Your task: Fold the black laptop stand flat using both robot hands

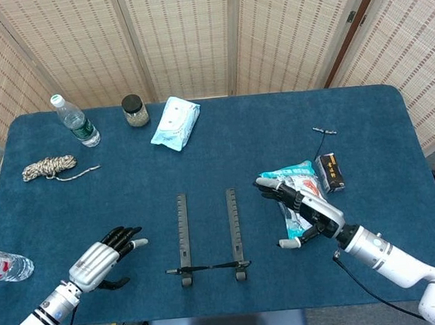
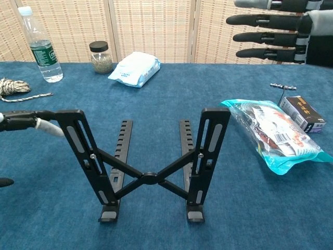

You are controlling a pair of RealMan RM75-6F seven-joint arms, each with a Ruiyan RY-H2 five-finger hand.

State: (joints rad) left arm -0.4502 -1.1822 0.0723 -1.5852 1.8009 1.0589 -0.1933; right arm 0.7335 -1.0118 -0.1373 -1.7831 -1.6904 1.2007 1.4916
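The black laptop stand [image 2: 151, 161] stands unfolded near the table's front edge, both uprights raised and the cross-brace meeting in the middle, nobody holding it! The left hand [image 1: 104, 259] hovers to its left, fingers stretched toward it and apart, holding nothing; in the chest view only its fingertips [image 2: 21, 122] poke in from the edge, right beside the left upright, and whether they touch it is hard to tell. The right hand [image 1: 300, 210] floats spread and empty over the snack bag [image 2: 270, 133], its fingers cut off at the top of the chest view. Around the blue table [image 1: 202, 164]: a water bottle [image 2: 39, 47] with a green label, a dark-lidded jar [image 2: 101, 57], a pack of wipes [image 2: 135, 69], a coil of rope [image 1: 48, 167], a small dark box [image 2: 304, 112], a little metal tool [image 1: 323, 131]. A second bottle [image 1: 3, 266] lies at the far left edge. No label is readable.
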